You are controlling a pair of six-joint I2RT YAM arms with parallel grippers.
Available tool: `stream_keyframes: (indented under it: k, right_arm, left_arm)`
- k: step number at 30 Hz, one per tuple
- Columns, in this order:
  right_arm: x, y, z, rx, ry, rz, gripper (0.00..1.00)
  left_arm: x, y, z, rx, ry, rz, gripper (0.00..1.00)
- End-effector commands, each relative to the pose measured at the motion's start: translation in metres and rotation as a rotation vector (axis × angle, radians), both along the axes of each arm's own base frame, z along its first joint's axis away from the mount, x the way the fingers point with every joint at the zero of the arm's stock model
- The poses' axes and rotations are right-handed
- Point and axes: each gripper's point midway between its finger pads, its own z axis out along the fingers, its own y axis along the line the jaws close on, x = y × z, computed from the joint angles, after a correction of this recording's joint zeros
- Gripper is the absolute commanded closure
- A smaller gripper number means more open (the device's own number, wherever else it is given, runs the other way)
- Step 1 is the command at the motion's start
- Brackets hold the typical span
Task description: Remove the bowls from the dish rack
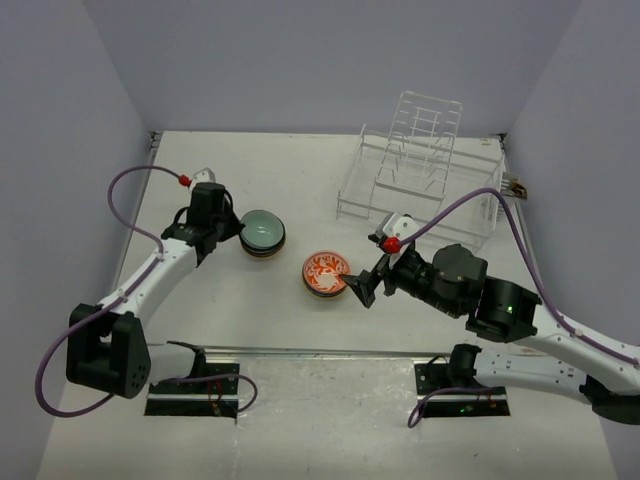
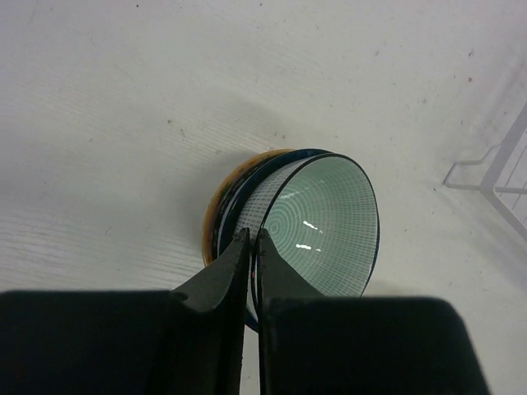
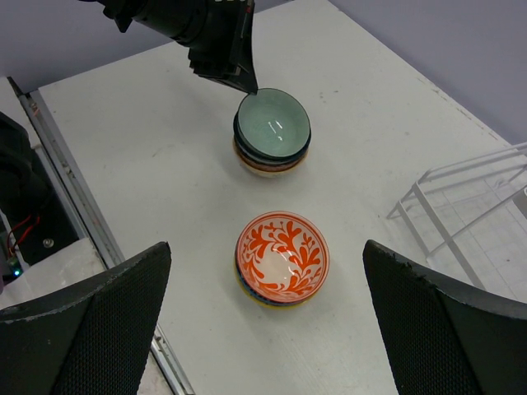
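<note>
The clear wire dish rack stands at the back right with no bowl showing in it; a corner shows in the left wrist view and the right wrist view. A green bowl tops a stack of bowls at centre left. My left gripper is shut on its left rim; the bowl looks tilted on the stack. An orange-patterned bowl tops a second stack. My right gripper is open and empty just right of it, its jaws wide and well above the bowl.
The right wrist view also shows the green bowl with my left gripper on its rim, and a metal rail along the table's near edge. Walls close the table on the left, back and right.
</note>
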Motion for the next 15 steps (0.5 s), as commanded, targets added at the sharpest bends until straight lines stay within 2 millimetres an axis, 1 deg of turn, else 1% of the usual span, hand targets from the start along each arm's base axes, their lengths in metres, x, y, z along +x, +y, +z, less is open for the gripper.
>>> stream_keyframes:
  k: [1, 3, 8, 9, 15]
  right_arm:
    - [0.000, 0.003, 0.005, 0.023, 0.002, 0.005, 0.01]
    - [0.000, 0.003, 0.005, 0.022, 0.003, 0.007, 0.01]
    - [0.001, 0.004, 0.005, 0.018, 0.004, 0.002, 0.01]
    - [0.001, 0.005, 0.005, 0.036, 0.026, -0.006, 0.01]
    - [0.003, 0.004, 0.007, 0.042, 0.028, -0.025, 0.01]
  left_arm:
    - [0.001, 0.007, -0.004, 0.018, -0.011, 0.014, 0.94]
    - [-0.002, 0.010, -0.011, 0.024, 0.001, 0.019, 0.97]
    - [-0.005, 0.013, -0.021, 0.024, 0.015, 0.023, 0.98]
    - [-0.006, 0.013, -0.022, 0.025, 0.017, 0.020, 0.98]
    - [-0.006, 0.015, -0.018, 0.020, 0.010, 0.018, 0.98]
